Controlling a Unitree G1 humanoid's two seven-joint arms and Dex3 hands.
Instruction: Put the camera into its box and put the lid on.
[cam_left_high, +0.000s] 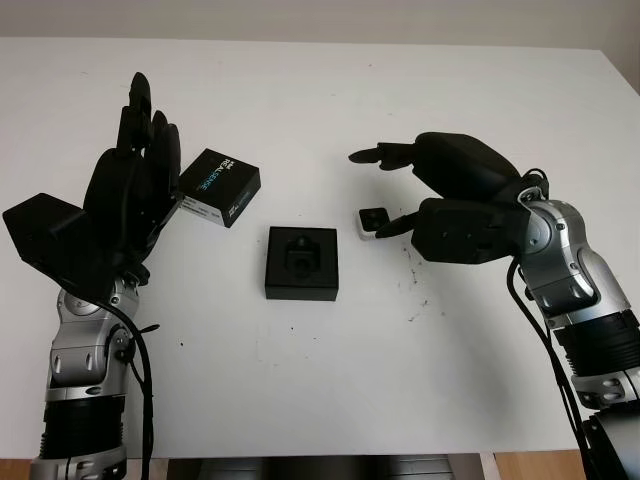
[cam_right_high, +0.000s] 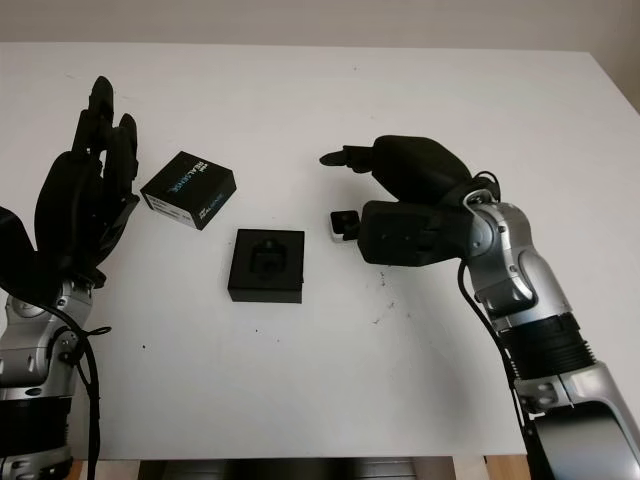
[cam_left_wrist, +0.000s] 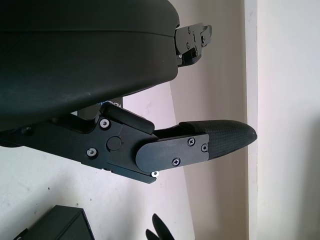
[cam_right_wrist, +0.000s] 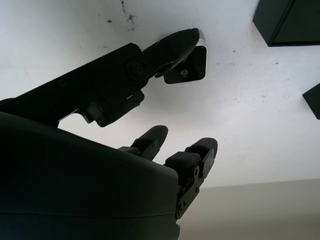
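the right hand (cam_left_high: 385, 190) sits right of centre, open, one finger touching the camera (cam_left_high: 369, 223) on the desk (cam_left_high: 330, 380). the left hand (cam_left_high: 135, 175) is open at the left, beside the lid (cam_left_high: 219, 186); the box (cam_left_high: 301, 262) lies at centre.

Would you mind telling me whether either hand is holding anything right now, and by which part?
Nothing is held. The right hand is open around the small black-and-white camera lying on the table; the left hand is open, raised.
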